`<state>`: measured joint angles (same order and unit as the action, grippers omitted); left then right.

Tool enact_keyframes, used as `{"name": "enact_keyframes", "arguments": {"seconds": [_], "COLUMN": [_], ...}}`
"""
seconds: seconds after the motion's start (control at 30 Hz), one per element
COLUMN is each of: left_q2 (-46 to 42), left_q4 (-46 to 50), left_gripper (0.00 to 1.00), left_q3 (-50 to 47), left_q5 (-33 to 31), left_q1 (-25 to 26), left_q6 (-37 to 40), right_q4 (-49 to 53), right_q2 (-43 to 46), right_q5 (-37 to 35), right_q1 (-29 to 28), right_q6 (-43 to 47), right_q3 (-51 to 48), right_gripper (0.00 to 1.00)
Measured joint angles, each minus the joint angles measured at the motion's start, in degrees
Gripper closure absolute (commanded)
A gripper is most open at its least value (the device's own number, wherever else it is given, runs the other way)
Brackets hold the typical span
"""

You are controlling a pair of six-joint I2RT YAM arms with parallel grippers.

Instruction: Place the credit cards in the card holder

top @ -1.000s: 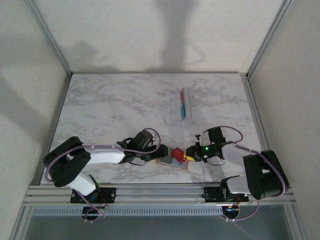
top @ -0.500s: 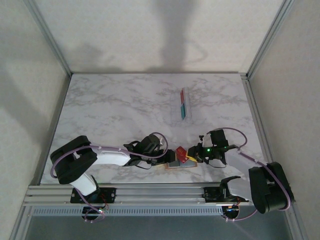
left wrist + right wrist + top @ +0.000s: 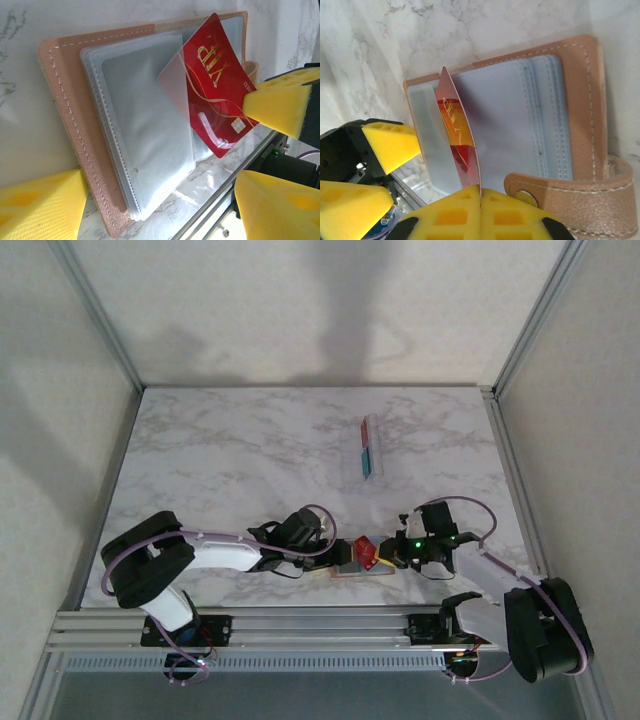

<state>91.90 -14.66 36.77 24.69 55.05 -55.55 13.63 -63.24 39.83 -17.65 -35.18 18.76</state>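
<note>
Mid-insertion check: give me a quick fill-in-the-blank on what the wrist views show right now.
The card pinched in the right tool is ___ in colour.
The card holder lies ___ on the marble table.
The word printed on the card reads ___.
Missing words: red; open; VIP.

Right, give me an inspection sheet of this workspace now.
Surface: white marble table, no spills seen.
Job's things: card holder lies open near the front edge; red card has one corner under a clear sleeve; other cards sit in a row at mid-table.
Clutter: nothing seen.
Grippers: right gripper shut on the red card; left gripper open at the holder's edge.
Cables: lilac cables loop along both arms.
Surroundings: aluminium frame, plain walls.
</note>
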Motion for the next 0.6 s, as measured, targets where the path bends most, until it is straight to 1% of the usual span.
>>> {"name": "enact_keyframes", "arguments": {"seconds": [0.1,0.23,0.57,0.6], "left_q2": [0.0,0.0,0.2,0.2], "left_q4": [0.0,-0.1,-0.1,-0.1], "left_gripper": [0.23,0.23,0.23,0.23], "left_q3": [0.0,0.0,0.1,0.1], "left_q5": [0.0,0.0,0.2,0.2], "left_q1": [0.0,0.0,0.0,0.0], "left_q6": [0.0,0.0,0.0,0.0], "right_q4": [1.0,1.1,-1.1,-1.5], "right_q2": [1.4,3.4,3.8,4.3], "right_q5": [-0.4,-1.3,-2.5,-2.7], "right_q1": [-0.6,-1.2,-3.6,-3.9], "right_q6": [-0.2,-0.5,-4.0,-4.7], "right_q3": [0.0,-0.4,-2.4,-2.6], "right_gripper": [0.9,0.92,0.92,0.9]}}
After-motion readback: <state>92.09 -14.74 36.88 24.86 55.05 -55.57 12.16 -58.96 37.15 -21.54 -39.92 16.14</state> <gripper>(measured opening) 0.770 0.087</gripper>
